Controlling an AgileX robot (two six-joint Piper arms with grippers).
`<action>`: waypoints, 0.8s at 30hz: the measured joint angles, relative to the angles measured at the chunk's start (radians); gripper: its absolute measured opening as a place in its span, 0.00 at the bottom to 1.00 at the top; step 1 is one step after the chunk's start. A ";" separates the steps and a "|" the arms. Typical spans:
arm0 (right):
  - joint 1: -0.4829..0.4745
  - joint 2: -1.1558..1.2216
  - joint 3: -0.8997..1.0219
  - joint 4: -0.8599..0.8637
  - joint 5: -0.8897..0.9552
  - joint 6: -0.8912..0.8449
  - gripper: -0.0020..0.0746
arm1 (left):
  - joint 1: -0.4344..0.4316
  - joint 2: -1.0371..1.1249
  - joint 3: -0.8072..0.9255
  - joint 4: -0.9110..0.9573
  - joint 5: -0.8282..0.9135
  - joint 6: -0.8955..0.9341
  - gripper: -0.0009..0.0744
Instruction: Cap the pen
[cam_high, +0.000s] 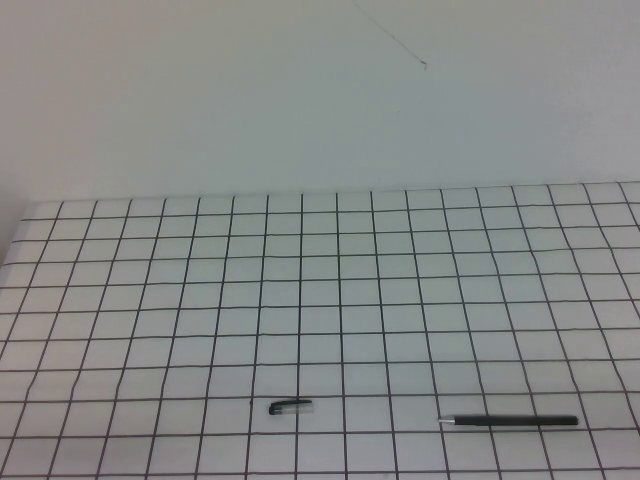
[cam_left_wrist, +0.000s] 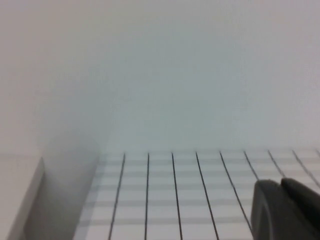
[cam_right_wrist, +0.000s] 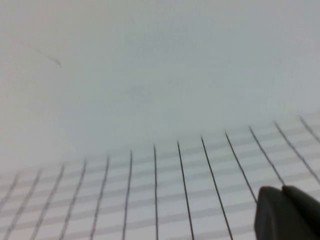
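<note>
Plain white wall behind a white table (cam_high: 330, 300) ruled with a black grid, nothing else in the room visible

Left gripper (cam_left_wrist: 286, 210): only a dark sliver of it shows in the corner of the left wrist view, held above the grid and facing the wall. Can't tell if it's open or closed. Not visible from the high camera

Right gripper (cam_right_wrist: 287, 212): same story in the right wrist view, a dark blurred tip over the grid lines, jaw state can't be judged. Also out of the high view. Both arms look parked back on the robot's side, neither near the parts

Outward from there, high view:
- pen (cam_high: 508, 421) lies flat near the front edge on the right, along the grid rows, silvery tip pointing left toward the cap
- cap (cam_high: 290, 406) lies flat, front centre-left, well apart from the pen, roughly in line with it

Judgement: task not started, 0 parts picked up. Step in hand is the 2 pickups

How to do it well:
- right arm takes the pen, left takes the cap, each is on its own side
- grip the pen mid-barrel or rear, leaving the tip end free for insertion
- grip the cap across its body, open end unobstructed, clip out of the pads
- both are thin and flat on the table, so come straight down with fingers astride the long axis
- align axes before pushing together
</note>
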 joint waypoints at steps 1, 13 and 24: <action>0.000 0.000 0.000 0.000 -0.058 0.000 0.02 | 0.000 0.000 0.000 0.000 -0.040 0.000 0.01; 0.000 0.000 0.000 -0.002 -0.417 0.000 0.02 | 0.000 0.000 0.000 0.000 -0.279 0.000 0.01; 0.000 0.000 0.000 -0.002 -0.418 -0.035 0.02 | 0.000 0.000 0.000 0.000 -0.298 -0.100 0.01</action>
